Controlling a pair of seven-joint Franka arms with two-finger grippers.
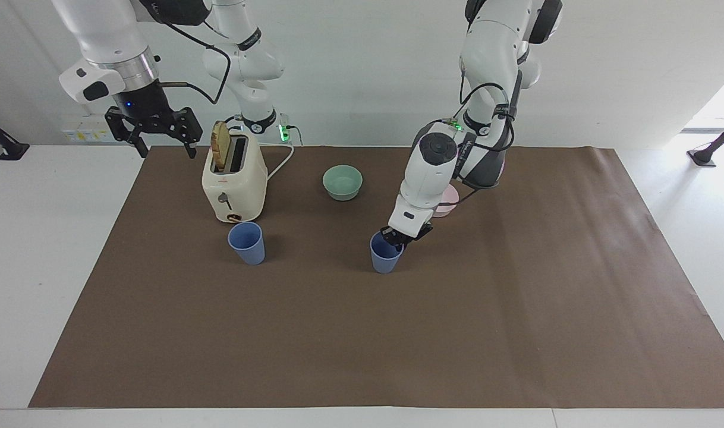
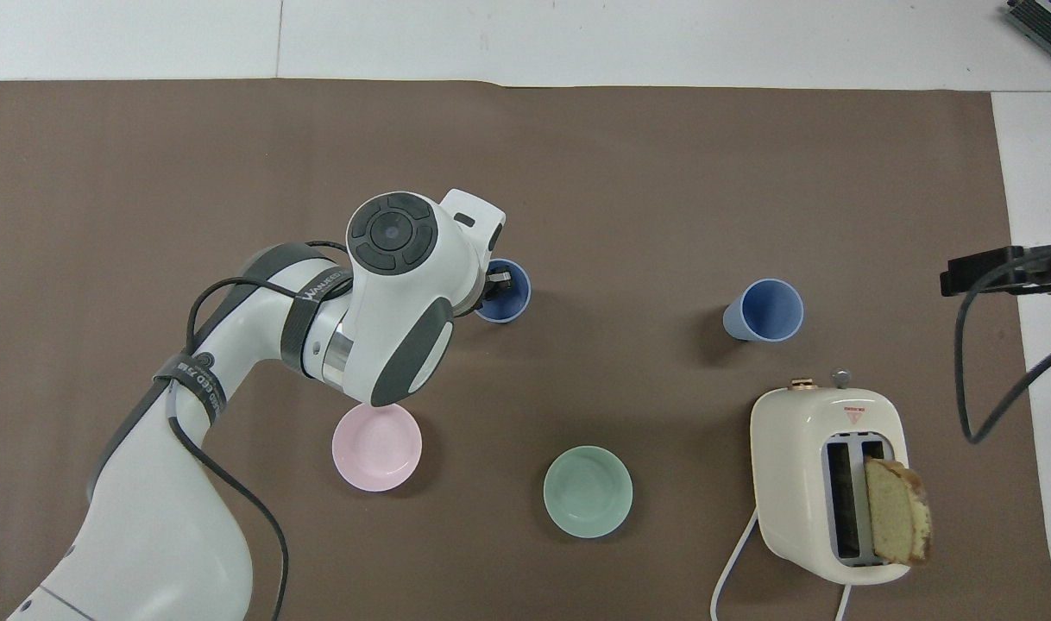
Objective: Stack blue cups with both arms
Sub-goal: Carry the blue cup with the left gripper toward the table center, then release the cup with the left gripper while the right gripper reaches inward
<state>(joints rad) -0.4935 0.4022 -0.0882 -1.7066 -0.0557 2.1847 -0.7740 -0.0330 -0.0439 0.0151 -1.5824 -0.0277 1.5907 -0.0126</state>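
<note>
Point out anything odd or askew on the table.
The bread slice sits tilted, sticking out of the toaster. The cup in the left hand and the other cup both stand upright; nothing is spilled.

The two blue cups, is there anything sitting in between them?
No. Between the cup held by the left gripper and the cup beside the toaster, only bare brown mat shows, in both views.

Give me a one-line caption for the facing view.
Left hand grips one blue cup by its rim on the mat; the other cup stands by the toaster.
</note>
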